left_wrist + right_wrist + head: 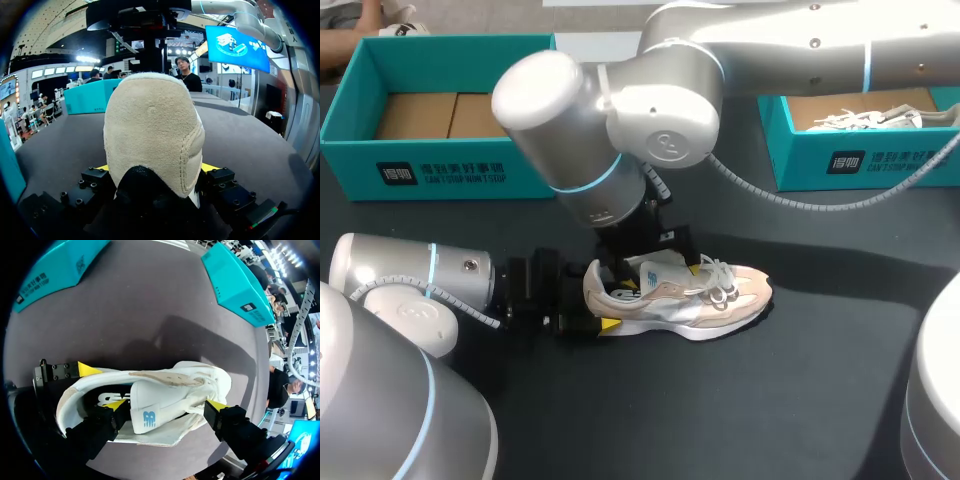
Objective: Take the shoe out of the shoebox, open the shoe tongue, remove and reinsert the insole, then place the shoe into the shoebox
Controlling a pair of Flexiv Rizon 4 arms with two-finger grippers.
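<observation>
A beige and white sneaker (695, 298) lies on its sole on the black table, toe to the right. My left gripper (595, 316) lies low on the table behind it. In the left wrist view its yellow fingertips (102, 167) press both sides of the suede heel (152, 130), so the left gripper (156, 167) is shut on the shoe. My right gripper (645, 262) comes down from above over the shoe's mouth. It stands open (166, 405), with one fingertip (117, 405) in the opening over the dark insole (102, 399). The raised white tongue (150, 412) sits between its fingers.
An open teal shoebox (360, 100) with a bare cardboard floor stands at the back left. A second teal box (860, 160) at the back right holds a white shoe (865, 118). My right arm (650, 100) crosses above the table's middle.
</observation>
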